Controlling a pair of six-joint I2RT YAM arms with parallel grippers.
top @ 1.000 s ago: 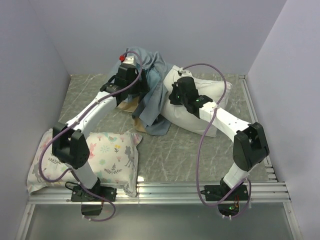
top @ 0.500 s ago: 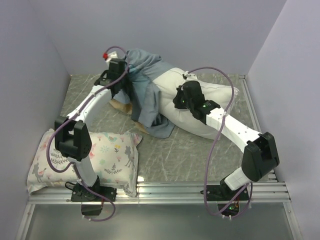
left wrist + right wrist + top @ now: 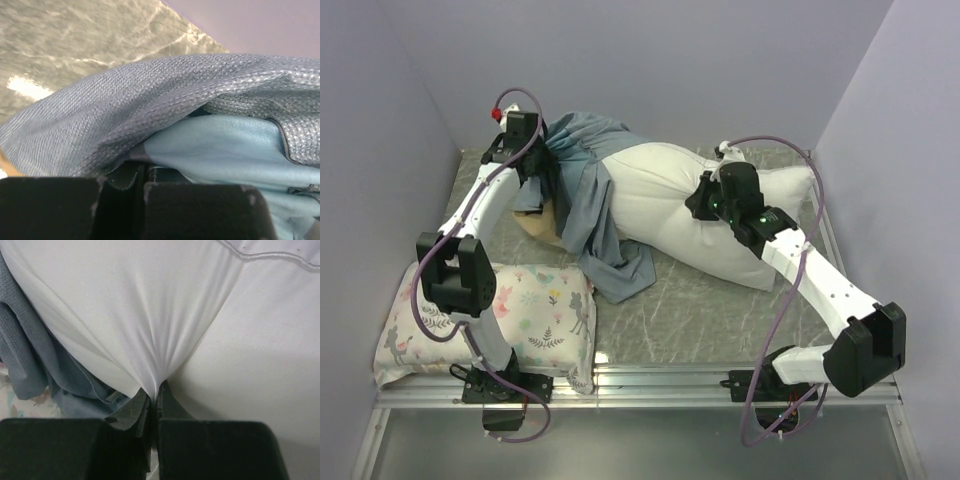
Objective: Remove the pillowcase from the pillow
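The pulling-off step is in hand: the left tool [image 3: 145, 172] is clamped on a fold of the pillowcase [image 3: 585, 185], and the right tool [image 3: 156, 394] is pinched shut on the pillow [image 3: 660, 190], which stretches between them with its end nearer the left tool seemingly under the cloth. Next, I judge, the tools must draw apart without slipping. The marbled grey bench [image 3: 700, 300] sits within plain lilac walls [image 3: 720, 60].

The right gripper [image 3: 156, 390] pinches a fold of the white pillow [image 3: 200, 315]. The blue-grey pillowcase [image 3: 30, 360] bunches at the left, touching it.
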